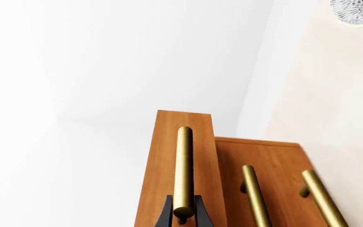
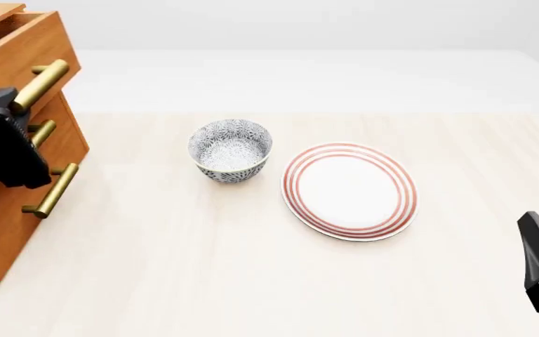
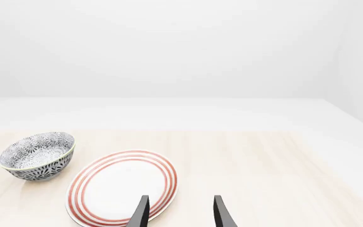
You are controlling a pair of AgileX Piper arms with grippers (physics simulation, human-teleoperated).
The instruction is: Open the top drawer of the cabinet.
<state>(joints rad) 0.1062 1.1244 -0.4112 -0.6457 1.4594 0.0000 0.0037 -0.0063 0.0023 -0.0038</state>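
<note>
Half-hidden left end effector (image 2: 12,105) on handle (image 2: 40,83)

Left gripper (image 1: 183,215) clamps top drawer's (image 1: 183,156) brass handle (image 1: 184,170); drawer protrudes.

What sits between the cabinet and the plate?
The patterned bowl stands on the table between the cabinet and the plate, clear in the front view.

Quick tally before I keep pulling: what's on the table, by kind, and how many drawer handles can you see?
Cabinet: 1
Drawer handles: 3, top, middle, bottom
Bowl: 1
Plate: 1
Total: 3 things on the table, plus 3 handles.
</note>
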